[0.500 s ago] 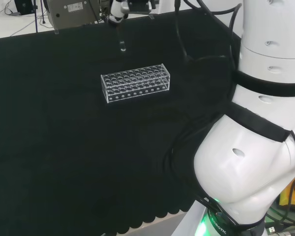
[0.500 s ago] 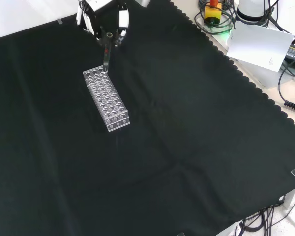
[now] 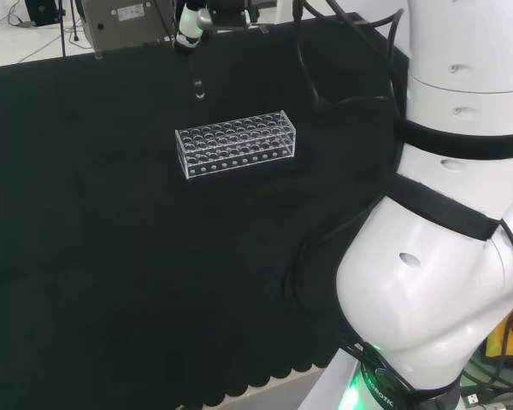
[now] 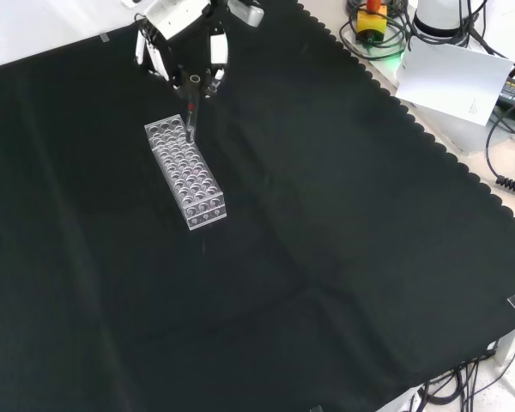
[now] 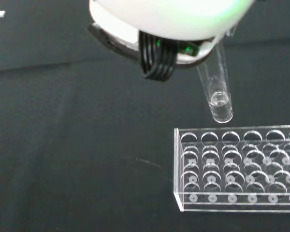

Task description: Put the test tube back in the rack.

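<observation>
A clear plastic rack [image 3: 236, 143] [image 4: 186, 171] [image 5: 237, 166] with many round holes stands on the black cloth. My hand [image 4: 182, 43] [image 3: 194, 19] hangs over its far end in the front view, fingers curled round a clear test tube [image 4: 190, 118] [image 3: 197, 79] [image 5: 217, 94]. The tube points down, slightly tilted. In the wrist view its rounded tip hovers just above the rack's outer row of holes, not inside any hole. The rack's holes look empty.
A grey metal box [image 3: 124, 21] stands beyond the cloth's far edge in the head view. In the front view, cables, a white sheet [image 4: 451, 77] and a red-and-yellow button [image 4: 371, 17] lie off the cloth's scalloped edge at upper right.
My hand with the tube has shifted left in the head view and a little lower in the front view, bringing the tube's tip over the rack's end.
</observation>
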Action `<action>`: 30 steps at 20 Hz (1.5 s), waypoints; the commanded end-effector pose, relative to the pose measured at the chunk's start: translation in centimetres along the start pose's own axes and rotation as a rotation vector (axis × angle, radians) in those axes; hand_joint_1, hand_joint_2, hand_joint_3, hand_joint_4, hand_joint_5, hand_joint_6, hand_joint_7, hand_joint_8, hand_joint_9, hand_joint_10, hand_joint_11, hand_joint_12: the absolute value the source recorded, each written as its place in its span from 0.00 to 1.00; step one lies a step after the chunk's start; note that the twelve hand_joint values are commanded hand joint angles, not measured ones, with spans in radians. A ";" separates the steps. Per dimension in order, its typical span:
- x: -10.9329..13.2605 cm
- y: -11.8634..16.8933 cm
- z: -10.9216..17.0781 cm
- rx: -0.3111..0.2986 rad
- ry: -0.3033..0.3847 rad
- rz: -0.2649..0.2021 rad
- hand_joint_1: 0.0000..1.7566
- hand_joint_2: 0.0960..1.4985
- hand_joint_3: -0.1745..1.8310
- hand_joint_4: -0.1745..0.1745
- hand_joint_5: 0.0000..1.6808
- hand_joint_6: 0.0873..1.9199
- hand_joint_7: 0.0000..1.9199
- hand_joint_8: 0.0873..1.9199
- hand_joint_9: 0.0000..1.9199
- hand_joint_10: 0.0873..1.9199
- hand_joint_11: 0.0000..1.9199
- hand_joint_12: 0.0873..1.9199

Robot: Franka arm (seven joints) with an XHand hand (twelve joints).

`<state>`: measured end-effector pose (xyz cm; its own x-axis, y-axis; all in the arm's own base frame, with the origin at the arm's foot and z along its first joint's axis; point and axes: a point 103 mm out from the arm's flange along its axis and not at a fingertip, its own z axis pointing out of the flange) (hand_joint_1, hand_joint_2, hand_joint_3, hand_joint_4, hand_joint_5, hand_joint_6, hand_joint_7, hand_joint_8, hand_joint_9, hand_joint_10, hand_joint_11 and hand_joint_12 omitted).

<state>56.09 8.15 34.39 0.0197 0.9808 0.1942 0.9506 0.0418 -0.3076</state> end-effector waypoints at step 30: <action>-3.1 2.7 6.6 0.146 0.119 0.071 0.82 0.35 0.42 0.00 0.81 0.14 0.76 0.30 0.79 0.00 0.42 0.64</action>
<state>56.33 6.78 27.05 0.1176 0.9560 0.2689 0.8907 0.0182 -0.4543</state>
